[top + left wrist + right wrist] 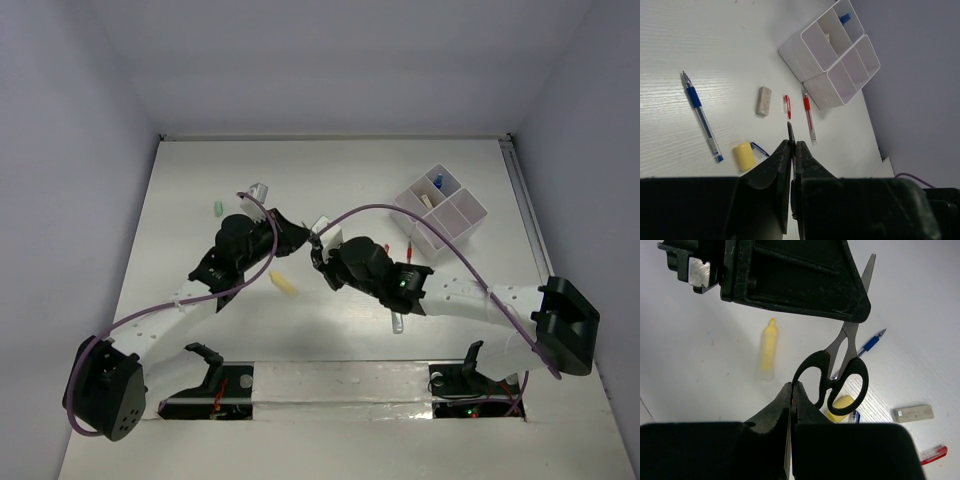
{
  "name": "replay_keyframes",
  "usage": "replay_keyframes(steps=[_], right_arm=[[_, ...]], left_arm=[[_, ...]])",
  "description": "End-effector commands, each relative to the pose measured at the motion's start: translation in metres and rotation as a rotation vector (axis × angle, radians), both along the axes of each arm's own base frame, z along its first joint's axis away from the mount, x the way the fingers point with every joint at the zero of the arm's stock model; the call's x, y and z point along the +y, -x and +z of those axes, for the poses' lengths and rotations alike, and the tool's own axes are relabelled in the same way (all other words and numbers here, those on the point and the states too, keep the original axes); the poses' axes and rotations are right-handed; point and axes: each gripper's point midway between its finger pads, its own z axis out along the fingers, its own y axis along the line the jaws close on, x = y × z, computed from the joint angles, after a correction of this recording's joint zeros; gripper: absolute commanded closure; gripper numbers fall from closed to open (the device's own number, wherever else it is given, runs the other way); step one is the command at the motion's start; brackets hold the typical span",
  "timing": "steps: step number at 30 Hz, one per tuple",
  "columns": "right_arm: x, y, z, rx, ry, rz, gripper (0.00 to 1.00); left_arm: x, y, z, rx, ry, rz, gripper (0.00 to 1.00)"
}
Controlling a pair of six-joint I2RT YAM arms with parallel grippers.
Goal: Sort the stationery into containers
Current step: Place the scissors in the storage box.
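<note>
The scissors [846, 335] hung in mid-air over the middle of the table, carried between both arms and well apart from the tray [792, 57]. The right claw [791, 390] was shut on the rim of one black handle loop. The left claw [792, 150] was shut on the blades, with the blade tip [789, 131] showing just past its fingers. This looked like a hand-over between the arms. Which claw was to let go could not be told. The releasing claw should open only once the other hold was sure, and it should open fully before backing away along the scissors' own line, so that the tool was not twisted. A grip on smooth, narrow blades was likely to slip or pivot, so the carrying arm should keep the scissors level and move slowly. The lift should clear the yellow stick [768, 347] and the blue pen [701, 116] lying below. At the tray, a compartment free of the blue item [845, 18] would suit, with the blades entering first.
</note>
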Motion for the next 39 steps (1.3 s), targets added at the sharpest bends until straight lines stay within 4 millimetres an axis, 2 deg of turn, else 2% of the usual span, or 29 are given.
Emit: replay_keyframes(steps=[1,6,7,9,11,12,15,16,20,22,26,28,29,32,36,39], right_arm=[[0.012,0.001,0.038,-0.068,-0.078,0.042,1.00],[0.004,0.000,0.039,-0.058,-0.096,0.003,1.00],[0.002,0.001,0.040,-0.057,-0.102,-0.002,0.93],[0.001,0.008,0.047,-0.030,-0.159,0.006,0.88],[0.000,0.013,0.052,-0.013,-0.215,0.004,0.71],[-0.003,0.015,0.063,-0.018,-0.253,0.005,0.60],[-0.007,0.023,0.078,0.000,-0.341,0.008,0.43],[-0.008,0.025,0.081,0.009,-0.363,0.007,0.34],[-0.017,0.036,0.101,0.056,-0.539,0.000,0.16],[-0.023,0.043,0.100,0.075,-0.594,0.009,0.10],[-0.018,0.053,0.112,0.117,-0.758,0.057,0.00],[-0.011,0.053,0.113,0.117,-0.765,0.078,0.00],[-0.003,0.053,0.116,0.117,-0.776,0.099,0.00],[0.004,0.053,0.130,0.092,-0.823,0.133,0.00],[0.003,0.048,0.139,0.058,-0.816,0.114,0.01],[-0.002,0.047,0.135,0.054,-0.793,0.096,0.00]], left_arm=[[-0.001,0.001,0.016,-0.064,0.034,-0.004,1.00],[0.003,0.003,0.037,-0.128,0.078,0.013,1.00],[0.004,0.004,0.041,-0.142,0.088,0.016,1.00],[0.008,0.008,0.055,-0.183,0.122,0.031,1.00],[0.011,0.010,0.063,-0.206,0.141,0.043,1.00],[0.014,0.011,0.070,-0.224,0.158,0.054,1.00],[0.021,0.015,0.083,-0.257,0.187,0.076,1.00],[0.023,0.016,0.087,-0.265,0.196,0.087,1.00],[0.031,0.023,0.104,-0.310,0.257,0.115,1.00],[0.035,0.027,0.114,-0.332,0.289,0.121,1.00],[0.043,0.040,0.134,-0.377,0.382,0.125,1.00],[0.043,0.045,0.138,-0.385,0.412,0.115,1.00],[0.044,0.048,0.141,-0.388,0.430,0.108,1.00],[0.042,0.057,0.149,-0.407,0.439,0.069,1.00],[0.038,0.063,0.153,-0.435,0.416,0.026,1.00],[0.031,0.060,0.149,-0.445,0.359,-0.004,1.00]])
